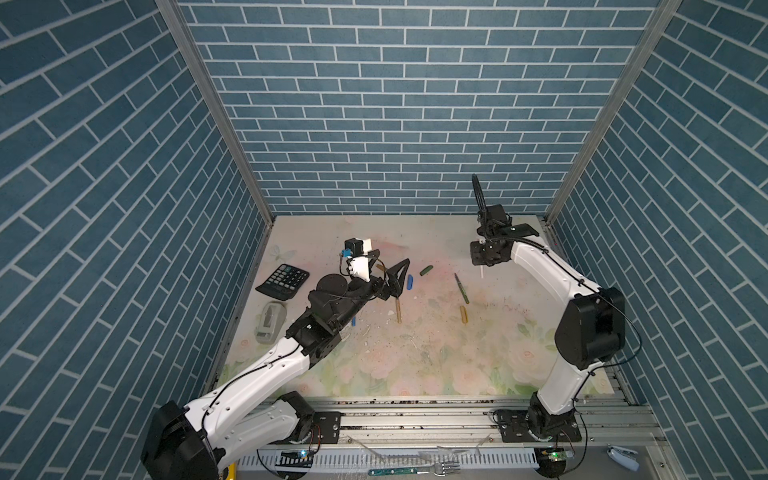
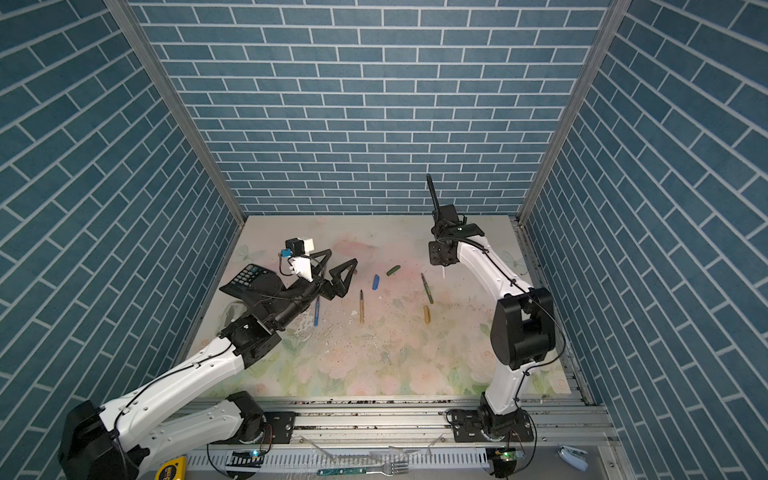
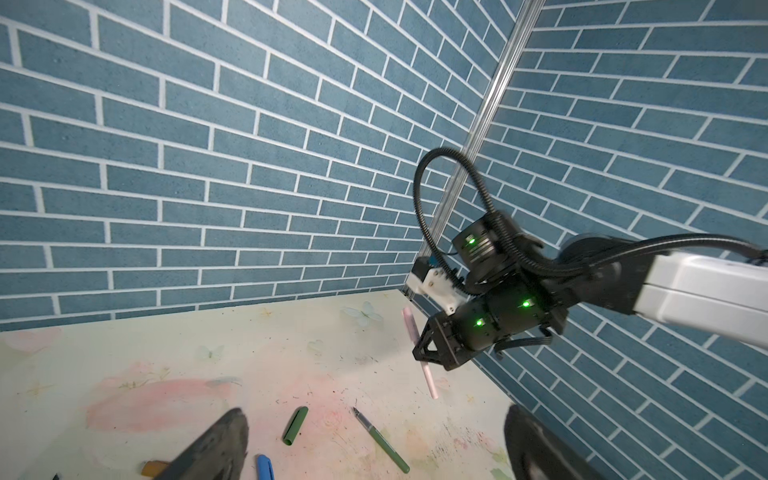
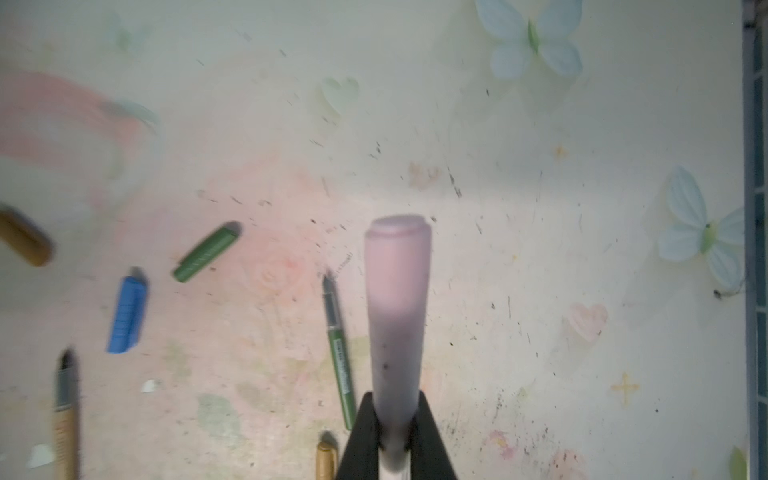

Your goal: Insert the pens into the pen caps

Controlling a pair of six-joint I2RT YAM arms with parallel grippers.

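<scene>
Gripping pink pen (image 4: 397, 291) in clamped right jaws, right of centre above bench (image 1: 415, 374).
Hovering with left jaws wide apart near blue cap (image 1: 410, 281).

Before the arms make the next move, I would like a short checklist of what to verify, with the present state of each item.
1. The right gripper is shut on the pink pen: ok.
2. A cap is seated on the pink pen: cannot tell, its end is blurred.
3. The left gripper is open and empty: ok.
4. The green pen is in the green cap: not ok, they lie apart on the table.
5. The blue pen is in the blue cap: not ok, they lie apart.
</scene>
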